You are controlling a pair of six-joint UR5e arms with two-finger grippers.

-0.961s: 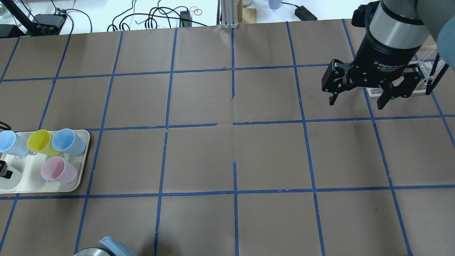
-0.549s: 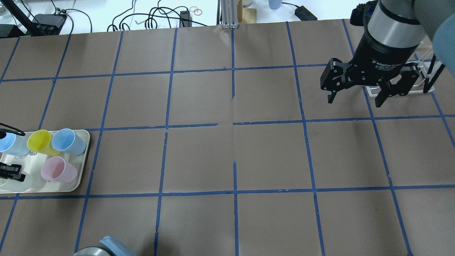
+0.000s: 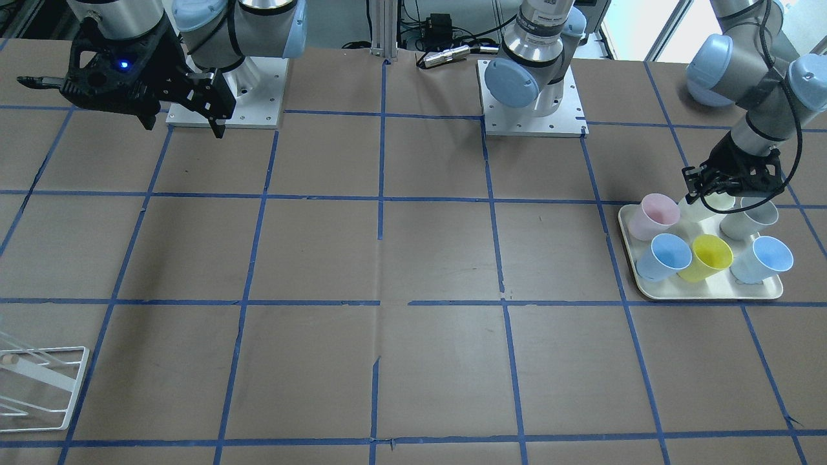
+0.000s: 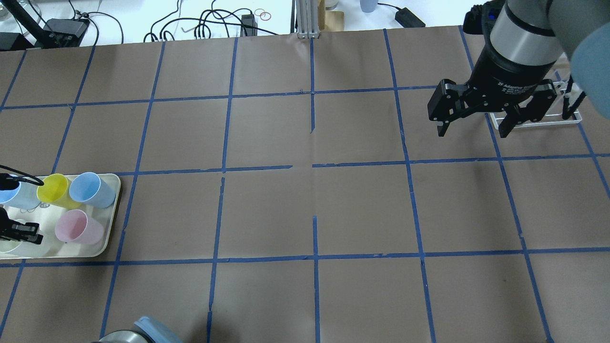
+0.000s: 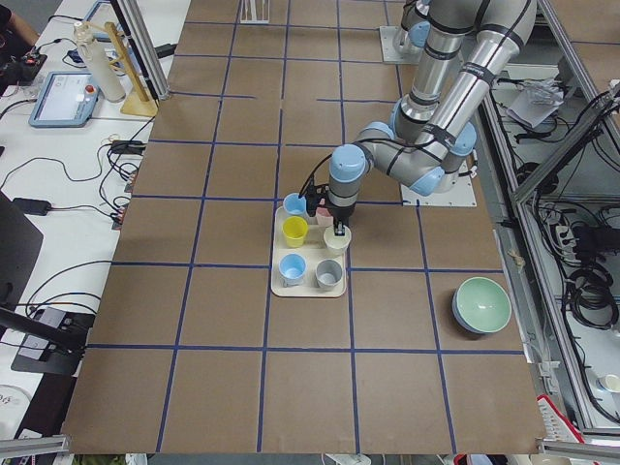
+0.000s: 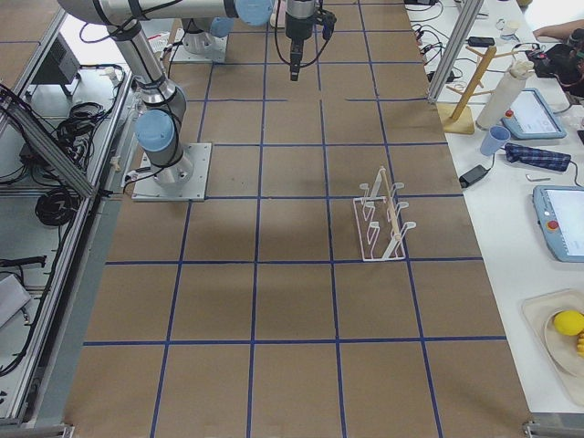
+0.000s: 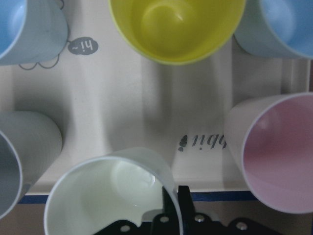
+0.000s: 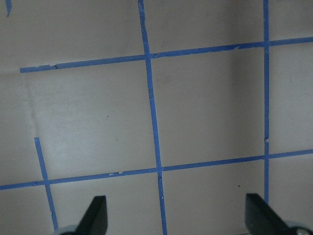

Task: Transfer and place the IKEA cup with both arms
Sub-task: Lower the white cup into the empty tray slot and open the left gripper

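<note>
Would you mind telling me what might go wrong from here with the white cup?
The left gripper pinches the IKEA cup only by its thin rim wall, so it might tilt or slip when set down. The pink cup and grey cup stand close either side on the tray; a swinging cup could knock them.

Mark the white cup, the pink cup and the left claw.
white cup [image 7: 107,198], left wrist view, its inside
pink cup [image 7: 279,155], left wrist view, its inside
left claw [image 7: 176,192], left wrist view, between its fingertips
</note>
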